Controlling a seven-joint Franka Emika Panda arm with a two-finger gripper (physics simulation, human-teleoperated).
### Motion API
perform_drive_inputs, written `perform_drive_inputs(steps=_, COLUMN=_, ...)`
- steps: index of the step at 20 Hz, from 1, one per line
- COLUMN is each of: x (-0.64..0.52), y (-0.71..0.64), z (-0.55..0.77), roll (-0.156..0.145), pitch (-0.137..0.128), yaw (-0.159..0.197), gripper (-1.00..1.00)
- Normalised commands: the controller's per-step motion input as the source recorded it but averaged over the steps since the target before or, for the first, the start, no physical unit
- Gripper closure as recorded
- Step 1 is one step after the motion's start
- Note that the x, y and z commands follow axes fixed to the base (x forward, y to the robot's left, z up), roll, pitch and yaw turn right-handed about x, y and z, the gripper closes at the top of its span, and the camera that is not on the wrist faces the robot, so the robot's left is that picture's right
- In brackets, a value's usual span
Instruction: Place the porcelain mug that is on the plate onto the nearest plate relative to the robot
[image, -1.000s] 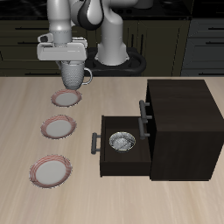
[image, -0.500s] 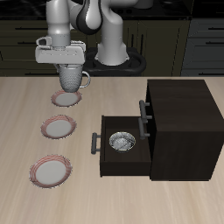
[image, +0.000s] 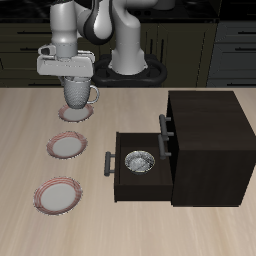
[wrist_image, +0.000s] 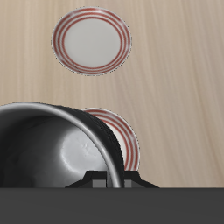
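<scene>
My gripper (image: 72, 78) is shut on the rim of the porcelain mug (image: 78, 94), a pale glossy mug with its handle out to one side. It holds the mug upright just above the plate (image: 72, 114) farthest back, the one nearest the robot's base, and the mug hides part of that plate. In the wrist view the mug's rim and hollow (wrist_image: 48, 149) fill the foreground with that plate (wrist_image: 125, 138) beneath. Two more red-rimmed plates lie bare, the middle one (image: 67, 146) (wrist_image: 91, 41) and the one nearest the table's front edge (image: 57, 194).
A dark cabinet (image: 208, 140) stands on the table beside the plates. Its open drawer (image: 140, 170) holds a small round metallic bowl (image: 139, 161), and the drawer's handle (image: 108, 163) juts toward the plates.
My gripper has moved a little lower and slightly sideways with the mug, bringing it closer over the back plate.
</scene>
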Motion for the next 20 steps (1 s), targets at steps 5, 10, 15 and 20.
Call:
perform_drive_inputs(steps=5, x=0.01, y=-0.05, z=-0.20, roll=-0.012, pitch=0.024, yaw=0.001, gripper=1.00)
perform_drive_inputs(steps=10, x=-0.03, y=-0.02, z=-0.24, roll=-0.001, pitch=0.039, yaw=0.010, gripper=1.00)
perform_drive_inputs(steps=15, x=0.03, y=-0.13, z=-0.15, roll=-0.050, pitch=0.008, yaw=0.010, gripper=1.00)
perform_drive_inputs(steps=20, x=0.00, y=0.00, z=-0.01, roll=-0.036, pitch=-0.041, yaw=0.030, gripper=-1.00)
